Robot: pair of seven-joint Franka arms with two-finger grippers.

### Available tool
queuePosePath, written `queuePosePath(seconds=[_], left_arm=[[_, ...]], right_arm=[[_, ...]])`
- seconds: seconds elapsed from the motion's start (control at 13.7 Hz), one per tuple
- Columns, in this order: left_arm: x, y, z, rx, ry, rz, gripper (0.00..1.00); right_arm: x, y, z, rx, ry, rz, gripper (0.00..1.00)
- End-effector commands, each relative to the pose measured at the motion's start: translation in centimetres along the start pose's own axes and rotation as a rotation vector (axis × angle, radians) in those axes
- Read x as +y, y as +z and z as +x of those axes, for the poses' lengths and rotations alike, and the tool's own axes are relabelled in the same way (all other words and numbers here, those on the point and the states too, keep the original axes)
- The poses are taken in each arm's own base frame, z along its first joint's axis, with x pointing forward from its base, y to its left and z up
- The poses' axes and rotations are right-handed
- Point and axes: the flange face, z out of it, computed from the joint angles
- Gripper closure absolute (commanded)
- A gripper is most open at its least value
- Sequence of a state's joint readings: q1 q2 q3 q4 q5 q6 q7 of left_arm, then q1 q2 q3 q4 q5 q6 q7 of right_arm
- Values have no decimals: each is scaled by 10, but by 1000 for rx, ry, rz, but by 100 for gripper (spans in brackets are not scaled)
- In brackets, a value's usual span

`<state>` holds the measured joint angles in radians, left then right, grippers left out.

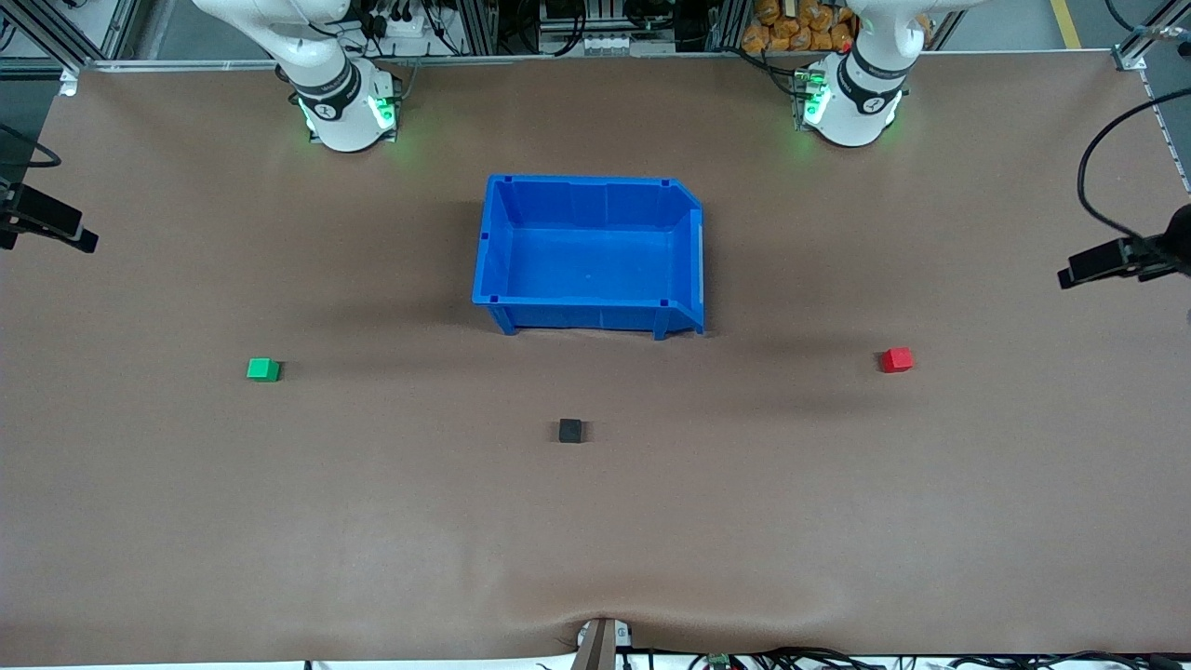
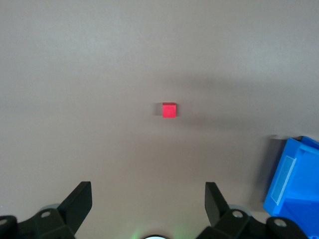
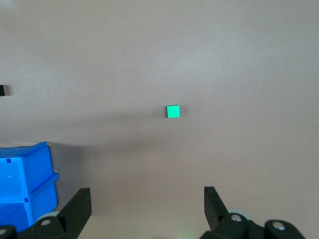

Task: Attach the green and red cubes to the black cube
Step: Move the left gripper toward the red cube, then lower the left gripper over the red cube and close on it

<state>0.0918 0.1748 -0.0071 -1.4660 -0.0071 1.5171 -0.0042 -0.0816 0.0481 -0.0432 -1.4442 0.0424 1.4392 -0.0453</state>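
The green cube [image 1: 263,369] sits on the brown table toward the right arm's end. The red cube [image 1: 897,359] sits toward the left arm's end. The black cube [image 1: 570,430] lies between them, a little nearer the front camera. All three stand apart. My left gripper [image 2: 147,191] is open and empty, high over the table, with the red cube [image 2: 169,110] below it. My right gripper [image 3: 147,194] is open and empty, high over the table, with the green cube [image 3: 173,111] below it. Both hands show in the front view.
An empty blue bin [image 1: 586,316] stands mid-table, farther from the front camera than the cubes; its corner shows in both wrist views [image 2: 294,174] [image 3: 22,184]. My black grippers [image 1: 46,223] [image 1: 1117,256] reach in at the table's two ends.
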Motion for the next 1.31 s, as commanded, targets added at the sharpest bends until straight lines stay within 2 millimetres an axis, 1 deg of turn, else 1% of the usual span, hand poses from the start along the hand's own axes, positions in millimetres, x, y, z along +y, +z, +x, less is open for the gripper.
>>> queuePosePath(seconds=[0.0, 0.07, 0.22, 0.44, 0.51, 0.66, 0.73, 0.8, 1.02, 1.16, 1.24], left_arm=[[11, 35, 22, -61, 12, -27, 0], [15, 52, 30, -90, 13, -35, 0], [18, 93, 48, -153, 26, -43, 0], [20, 130, 68, -152, 36, -36, 0], [22, 145, 74, -155, 40, -30, 0], [32, 188, 86, -196, 62, 5, 0], [34, 214, 89, -221, 67, 18, 0], [41, 231, 91, -226, 76, 19, 0], [44, 276, 96, -220, 85, 22, 0], [46, 305, 93, -223, 88, 22, 0], [43, 318, 91, -223, 82, 20, 0]], right_arm=[[-2, -3, 1, 7, -12, -1, 0], [0, -3, 1, 7, -11, -1, 0], [4, -3, 0, 7, -3, -1, 0], [2, -3, 0, 7, -6, -1, 0], [1, -3, 0, 7, -8, -1, 0], [0, -3, 1, 7, -11, -1, 0], [-1, -3, 1, 7, -12, -1, 0], [-1, -3, 1, 7, -12, -1, 0], [0, -3, 0, 6, -11, -1, 0], [-1, -3, 0, 5, -12, -1, 0], [-1, -3, 0, 5, -12, -1, 0]])
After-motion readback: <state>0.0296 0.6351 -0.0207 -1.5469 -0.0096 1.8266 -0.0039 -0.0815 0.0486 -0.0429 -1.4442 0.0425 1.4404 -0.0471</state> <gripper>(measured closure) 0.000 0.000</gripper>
